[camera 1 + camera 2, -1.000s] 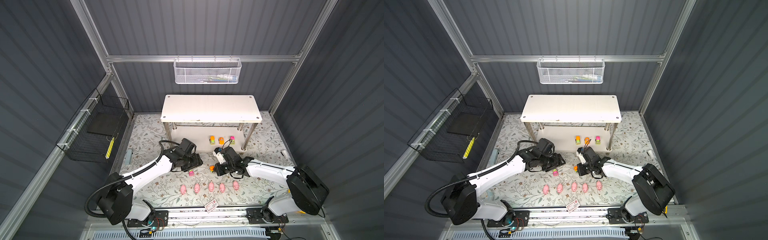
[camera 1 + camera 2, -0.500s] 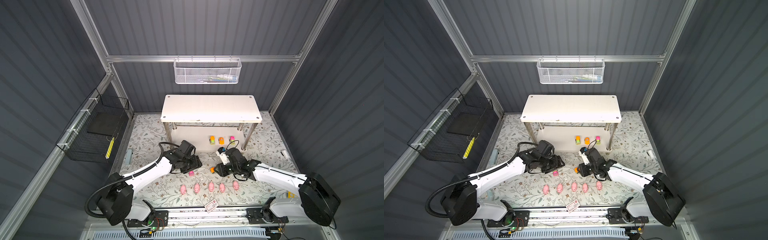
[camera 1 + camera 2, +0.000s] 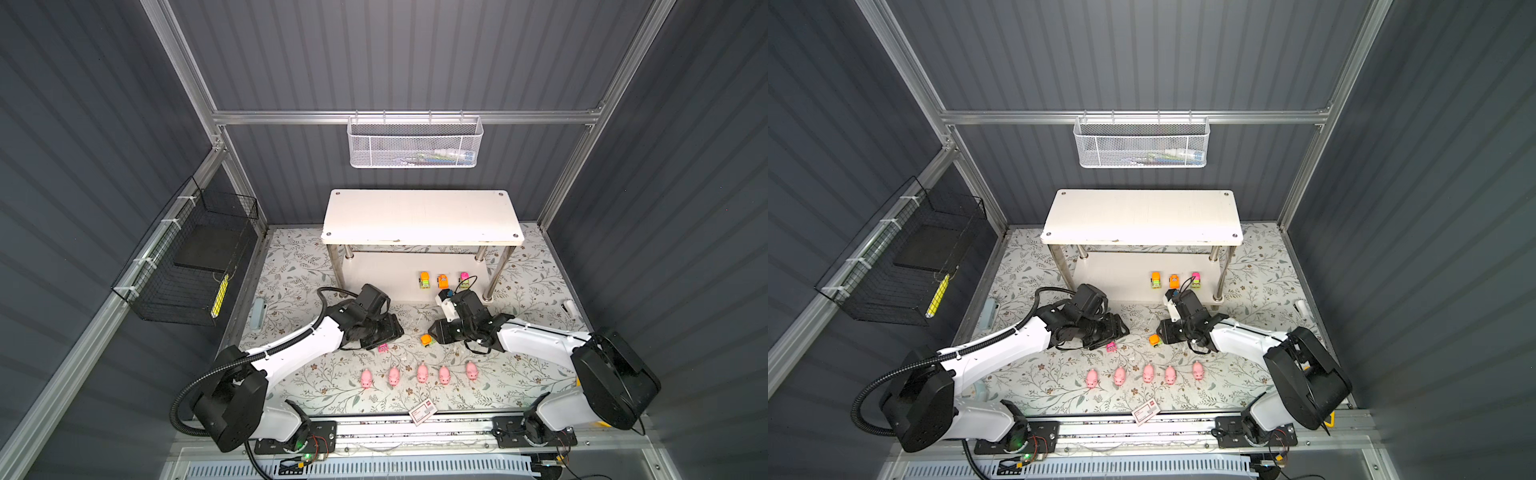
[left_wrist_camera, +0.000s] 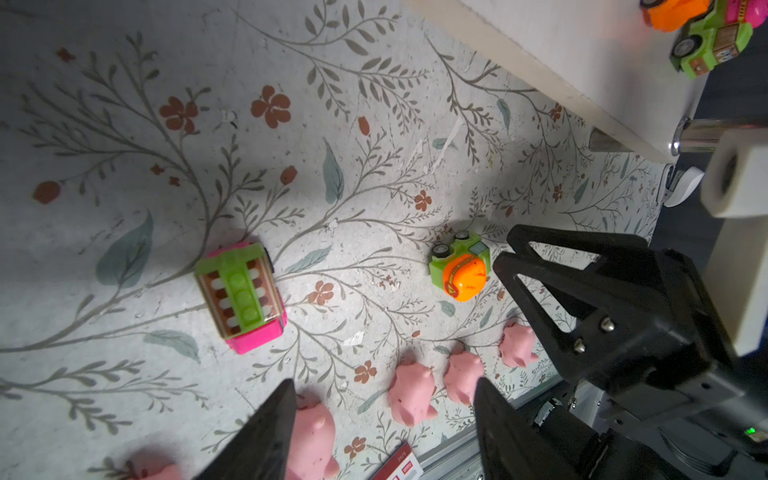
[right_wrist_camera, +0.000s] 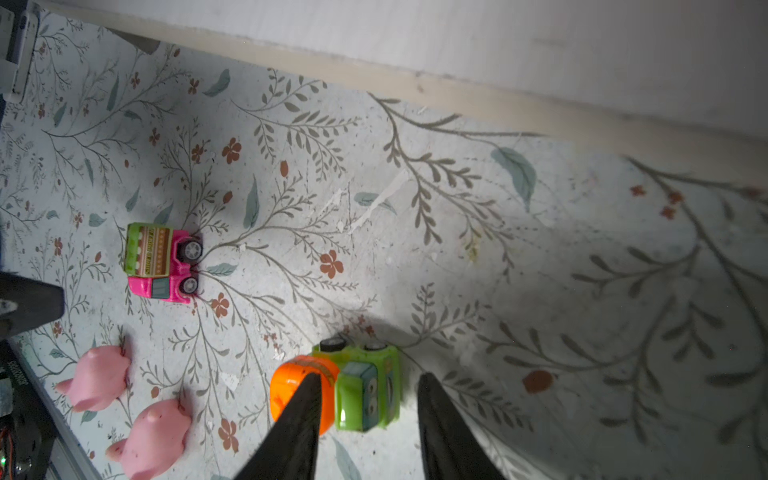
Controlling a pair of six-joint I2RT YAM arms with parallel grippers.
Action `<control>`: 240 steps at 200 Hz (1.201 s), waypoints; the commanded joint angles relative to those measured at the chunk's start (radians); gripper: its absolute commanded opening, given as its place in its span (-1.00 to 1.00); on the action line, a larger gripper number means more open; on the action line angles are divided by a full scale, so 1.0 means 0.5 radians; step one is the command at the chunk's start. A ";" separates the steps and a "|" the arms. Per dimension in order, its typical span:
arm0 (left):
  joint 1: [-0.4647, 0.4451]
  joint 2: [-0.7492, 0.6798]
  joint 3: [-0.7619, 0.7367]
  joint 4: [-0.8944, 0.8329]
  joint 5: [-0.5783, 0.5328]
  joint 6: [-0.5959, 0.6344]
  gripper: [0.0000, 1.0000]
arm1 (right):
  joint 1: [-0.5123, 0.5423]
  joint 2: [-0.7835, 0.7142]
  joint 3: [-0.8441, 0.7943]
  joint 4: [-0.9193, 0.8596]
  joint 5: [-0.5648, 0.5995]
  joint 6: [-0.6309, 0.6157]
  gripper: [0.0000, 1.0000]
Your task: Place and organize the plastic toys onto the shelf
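Shelf (image 3: 422, 216) is upper centre in both top views, back against the wall: two white boards with rounded corners on four shiny posts (image 3: 336, 270). Lower board (image 3: 374, 274) carries three cars (image 3: 443, 281) in a line on its right half, in orange, lime and pink; its left half shows bare white. Two more toys sit on the floral mat (image 3: 291, 266), centre frame, just in front of the shelf. Mixer car (image 5: 368, 395): lime cab, orange drum, looks tipped on its side with wheels toward the board edge. Pink car (image 4: 243, 295): lime ribbed top. Five pink pigs (image 3: 422, 372) stand in a row below them, and a card (image 3: 422, 412) lies at the mat's front edge. Right gripper (image 5: 368, 376) is low at the mixer car with fingers parted: one tip in front of the drum, the other clear of the cab, no pinch. Left gripper (image 4: 383, 384) is spread wide with nothing in it, pink car just past its tips. Open mat between both cars and the board's front edge. Right wrist is near the right front post (image 3: 496, 274).
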 commanded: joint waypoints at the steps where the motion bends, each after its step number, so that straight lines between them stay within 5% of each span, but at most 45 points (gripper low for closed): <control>1: 0.013 -0.048 -0.023 0.009 0.033 -0.020 0.36 | -0.005 0.053 0.051 0.027 -0.122 0.026 -0.18; 129: 0.013 0.049 0.053 0.017 0.113 -0.007 0.37 | 0.000 -0.126 -0.047 -0.195 -0.448 0.187 -0.19; 208: -0.033 0.340 0.275 0.161 0.528 -0.558 0.51 | -0.034 -0.775 -0.176 -0.398 0.541 0.231 -0.05; 240: -0.056 0.416 0.276 0.291 0.579 -0.869 0.51 | -0.077 -1.022 -0.331 -0.343 0.752 0.275 -0.01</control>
